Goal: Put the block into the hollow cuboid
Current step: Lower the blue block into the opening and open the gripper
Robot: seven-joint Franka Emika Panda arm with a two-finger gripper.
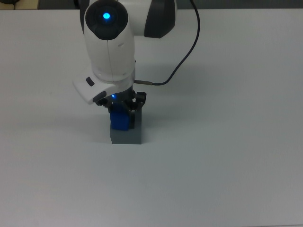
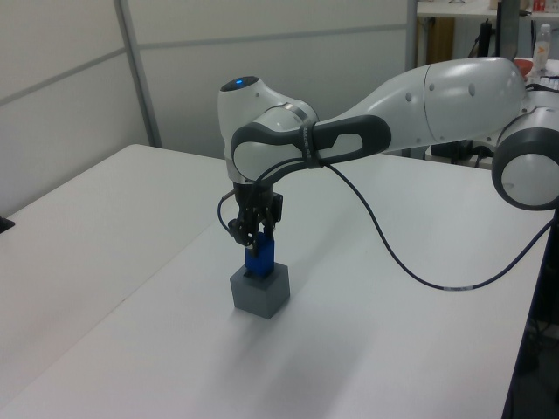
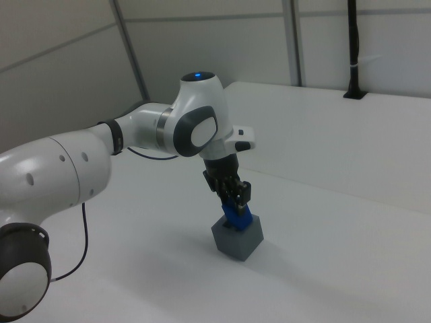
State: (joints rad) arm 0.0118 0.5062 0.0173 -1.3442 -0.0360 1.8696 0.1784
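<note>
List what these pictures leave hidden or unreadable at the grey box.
- Hollow cuboid recess: the block and pincer cover it in the top view.
- Box's far wall: the arm covers it in the top view.

Gripper [image 2: 256, 247] clamps blue block [image 2: 260, 259]; block above grey hollow cuboid [image 2: 259, 292].

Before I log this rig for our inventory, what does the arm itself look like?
A glossy white arm with rounded shells, dark grey joint bands and a glowing blue light on its wrist cap. A black cable loops to the black end effector.
</note>
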